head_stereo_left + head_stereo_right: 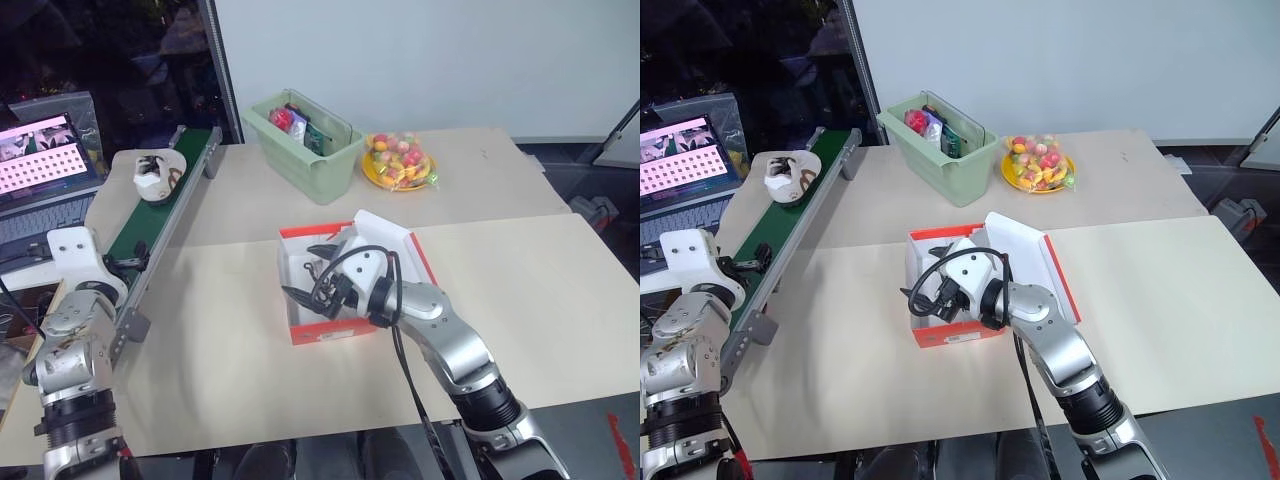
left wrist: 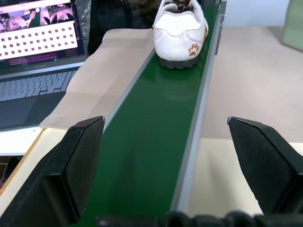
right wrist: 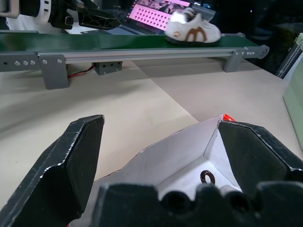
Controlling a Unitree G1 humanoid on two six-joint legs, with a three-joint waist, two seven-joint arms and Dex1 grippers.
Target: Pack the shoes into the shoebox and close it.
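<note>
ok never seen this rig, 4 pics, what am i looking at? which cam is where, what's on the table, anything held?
It is a humanoid robot with two arms, each ending in a two-finger black gripper. The two wide pictures come from a stereo camera on its head, looking down over a table. The other two come from cameras on each wrist, looking along that gripper's fingers.

On the table: an open red-orange shoebox, a pale green bin of small items, and a yellow plate of colourful pieces. Along the robot's left runs a green conveyor belt carrying one white sneaker, with a laptop beside it.

The left gripper is open, lined up along the belt. The right gripper is open over the box. Nothing is held.
</note>
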